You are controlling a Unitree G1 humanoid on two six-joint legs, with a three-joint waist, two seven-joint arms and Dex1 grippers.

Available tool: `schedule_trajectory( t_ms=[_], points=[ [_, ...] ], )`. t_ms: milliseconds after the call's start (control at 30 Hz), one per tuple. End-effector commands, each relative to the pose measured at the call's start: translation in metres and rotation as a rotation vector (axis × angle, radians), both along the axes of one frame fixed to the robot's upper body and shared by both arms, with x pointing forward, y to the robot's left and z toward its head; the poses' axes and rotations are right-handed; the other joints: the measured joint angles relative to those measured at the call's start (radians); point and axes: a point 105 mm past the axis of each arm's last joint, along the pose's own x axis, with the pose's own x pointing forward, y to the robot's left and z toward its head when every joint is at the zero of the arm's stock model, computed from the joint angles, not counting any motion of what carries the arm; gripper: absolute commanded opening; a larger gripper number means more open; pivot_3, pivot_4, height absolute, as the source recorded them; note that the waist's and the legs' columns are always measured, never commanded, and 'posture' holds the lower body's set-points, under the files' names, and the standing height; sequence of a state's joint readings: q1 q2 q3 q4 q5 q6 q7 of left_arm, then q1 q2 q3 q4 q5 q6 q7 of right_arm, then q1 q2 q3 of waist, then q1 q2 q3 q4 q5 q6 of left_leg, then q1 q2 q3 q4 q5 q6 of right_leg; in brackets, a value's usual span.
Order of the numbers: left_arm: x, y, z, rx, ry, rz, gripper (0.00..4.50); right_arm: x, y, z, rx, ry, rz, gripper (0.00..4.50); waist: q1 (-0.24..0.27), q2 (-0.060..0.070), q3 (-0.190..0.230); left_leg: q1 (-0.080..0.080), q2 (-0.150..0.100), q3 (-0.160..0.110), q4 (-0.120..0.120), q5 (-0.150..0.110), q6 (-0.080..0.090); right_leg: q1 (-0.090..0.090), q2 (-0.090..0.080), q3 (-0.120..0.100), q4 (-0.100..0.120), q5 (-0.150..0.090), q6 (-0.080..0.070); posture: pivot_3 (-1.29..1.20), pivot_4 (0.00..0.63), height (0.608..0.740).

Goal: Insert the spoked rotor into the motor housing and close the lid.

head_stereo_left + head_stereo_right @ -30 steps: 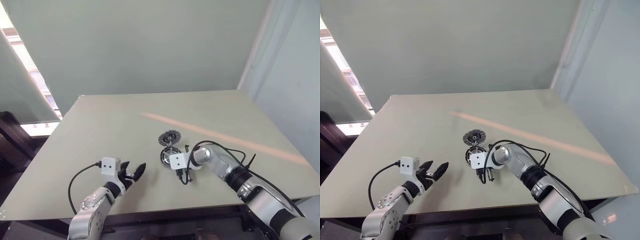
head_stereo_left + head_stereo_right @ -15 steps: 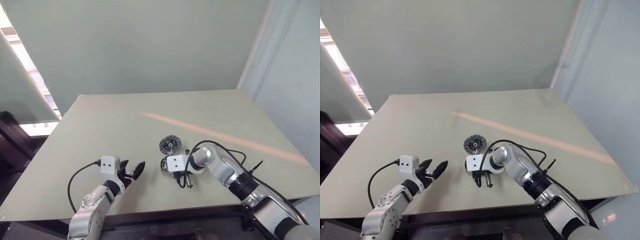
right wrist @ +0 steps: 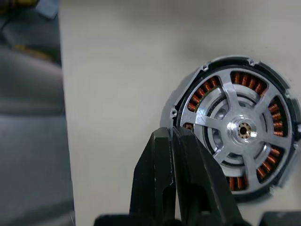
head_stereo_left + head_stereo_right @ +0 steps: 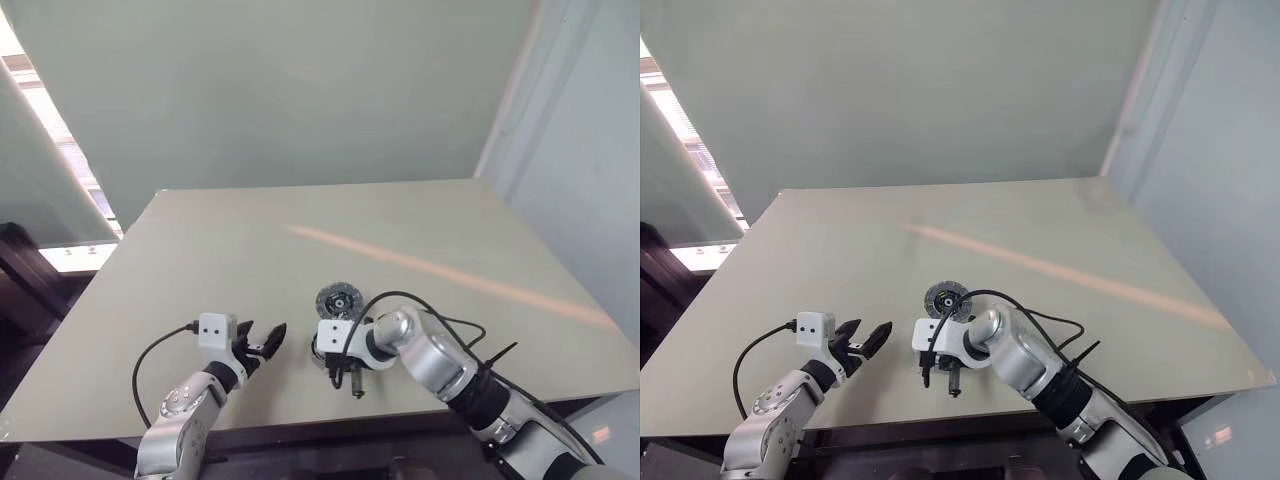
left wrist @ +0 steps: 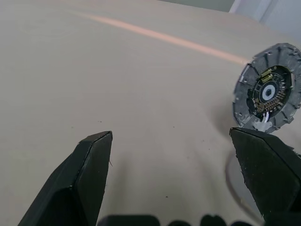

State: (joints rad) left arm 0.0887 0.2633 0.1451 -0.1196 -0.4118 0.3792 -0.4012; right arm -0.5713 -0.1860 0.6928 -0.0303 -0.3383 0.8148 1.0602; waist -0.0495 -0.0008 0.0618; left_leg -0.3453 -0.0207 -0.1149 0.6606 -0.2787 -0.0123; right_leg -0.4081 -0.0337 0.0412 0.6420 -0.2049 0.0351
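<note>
The motor housing [image 3: 196, 100], ringed with copper windings, lies flat on the table. The silver spoked rotor [image 3: 243, 129] sits inside it. My right gripper [image 3: 172, 132] is shut on the housing's rim, holding it. From the head views my right wrist covers most of the housing. The lid [image 4: 338, 298], a dark ribbed disc with a pale centre, stands tilted just beyond the housing, its face toward my left gripper [image 5: 170, 136]. That gripper [image 4: 265, 342] hovers open and empty, left of the parts.
The parts lie near the front edge of the beige table [image 4: 220, 250]. A black cable [image 4: 420, 305] loops over my right forearm. A pale orange streak of light [image 4: 440, 270] runs across the tabletop.
My right hand drew back toward the table's front edge and leftward, rolling its wrist. The housing and lid shifted nearer with it, and the lid tipped up. The left gripper stayed put.
</note>
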Motion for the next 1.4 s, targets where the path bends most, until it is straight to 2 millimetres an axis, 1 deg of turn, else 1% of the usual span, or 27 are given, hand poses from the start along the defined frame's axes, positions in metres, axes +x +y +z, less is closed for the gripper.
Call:
schedule_trajectory(
  t_ms=[33,167,400,533,967,1400],
  points=[
    [0.004,0.005,0.011,0.007,-0.053,0.020,4.29,0.000,0.013,0.012,0.058,-0.040,-0.047,0.02,0.000,0.000,0.000,0.000,0.000,0.000,0.000,0.000,0.000,0.000,0.000,0.000,0.000,0.000,0.000,0.00,0.000,0.740],
    [0.005,0.005,0.009,0.005,-0.051,0.025,4.29,-0.004,0.020,0.007,0.064,-0.016,-0.079,0.02,0.000,0.000,0.000,0.000,0.000,-0.001,0.000,0.000,0.000,0.000,0.000,-0.001,0.000,0.000,0.000,0.00,0.000,0.740],
    [0.007,0.012,0.009,0.012,-0.055,0.051,4.29,-0.007,0.020,0.002,0.052,0.006,-0.106,0.02,0.000,0.000,0.000,0.000,0.000,-0.002,0.000,0.000,0.000,0.000,0.000,-0.002,0.000,0.000,0.000,0.00,0.000,0.740],
    [0.008,0.015,0.009,0.017,-0.057,0.058,4.29,-0.005,0.022,0.004,0.060,-0.002,-0.116,0.02,-0.001,0.000,0.000,0.000,0.000,-0.002,0.000,0.000,-0.001,0.000,0.000,-0.002,0.000,0.000,0.000,0.00,0.000,0.740],
    [0.009,0.014,0.009,0.019,-0.062,0.060,4.29,-0.002,0.023,0.004,0.068,-0.008,-0.117,0.02,-0.001,0.000,0.000,0.000,0.000,-0.002,-0.001,0.001,-0.001,0.000,0.000,-0.002,0.000,0.000,0.000,0.00,0.000,0.740],
    [0.009,0.010,0.007,0.016,-0.062,0.051,4.29,0.004,0.032,0.011,0.135,-0.022,-0.148,0.02,-0.003,0.000,0.000,0.001,0.002,-0.002,-0.001,0.001,-0.002,0.000,0.001,-0.003,0.001,0.000,-0.001,0.00,0.000,0.740]
  ],
)
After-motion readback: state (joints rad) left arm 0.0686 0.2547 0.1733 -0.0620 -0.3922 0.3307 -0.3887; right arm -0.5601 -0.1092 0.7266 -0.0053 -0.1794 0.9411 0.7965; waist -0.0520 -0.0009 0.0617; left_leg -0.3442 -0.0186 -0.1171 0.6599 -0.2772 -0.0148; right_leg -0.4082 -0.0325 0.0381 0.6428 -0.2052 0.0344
